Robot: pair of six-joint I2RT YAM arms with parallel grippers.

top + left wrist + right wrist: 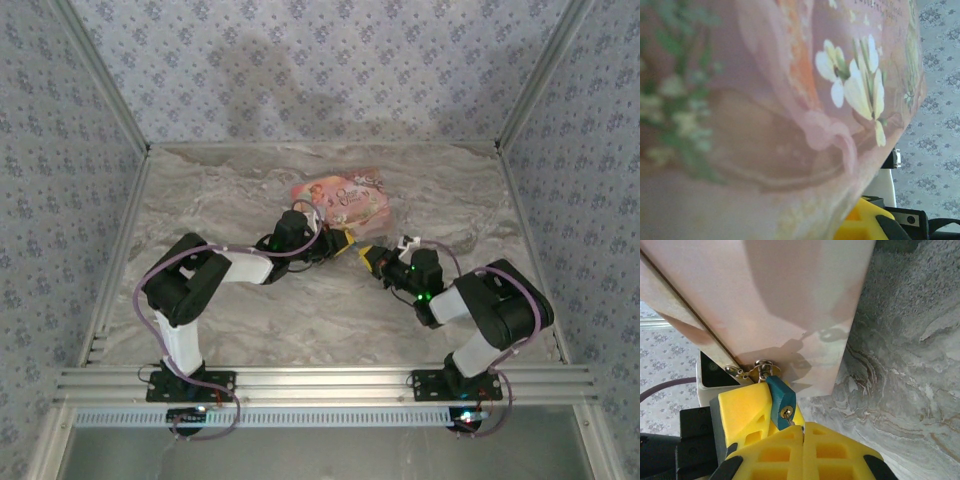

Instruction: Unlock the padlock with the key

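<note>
The small blue padlock (780, 399) hangs by its metal shackle (761, 369) from the clasp at the pink box's (785, 300) lower edge. My right gripper (803, 428) is just below it, its yellow fingers shut on the key (792, 422), whose tip sits just below the brass keyhole. A yellow finger (742, 407) of the left gripper presses the padlock's left side, and a sliver of yellow shows on its other side. From above, the left gripper (342, 243) and the right gripper (368, 256) meet tip to tip in front of the pink box (345, 200).
The printed pink box (790, 100) lies close against the left wrist camera, with a yellow finger (865, 222) at the bottom edge. Marble tabletop (300, 310) spreads around, bounded by patterned walls (320, 60) and a metal rail (320, 382) in front.
</note>
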